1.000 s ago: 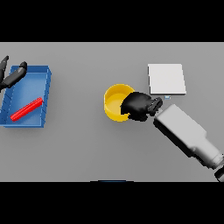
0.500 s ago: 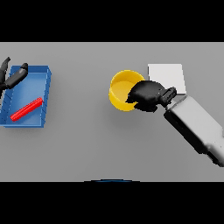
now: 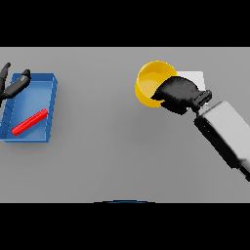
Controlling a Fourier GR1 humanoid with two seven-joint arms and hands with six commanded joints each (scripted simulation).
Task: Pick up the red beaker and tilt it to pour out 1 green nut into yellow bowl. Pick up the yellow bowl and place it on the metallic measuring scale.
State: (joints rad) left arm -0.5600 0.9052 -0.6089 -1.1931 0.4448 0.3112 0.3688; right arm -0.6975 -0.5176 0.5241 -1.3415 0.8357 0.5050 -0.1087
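In the upper right of the frame, the right hand is clamped on the near right rim of the bowl, fingers curled over its edge. The bowl is round, bright yellow, and its inside looks bare from here; no nut can be made out. It appears lifted off the table. Just to its right, the scale shows only as a pale square corner peeking out behind the hand, so the bowl lies directly left of its goal and touches or overlaps its edge in this view. A short move rightward should seat it. At the far left edge, the left hand hangs loosely spread over a blue tray holding a red bar.
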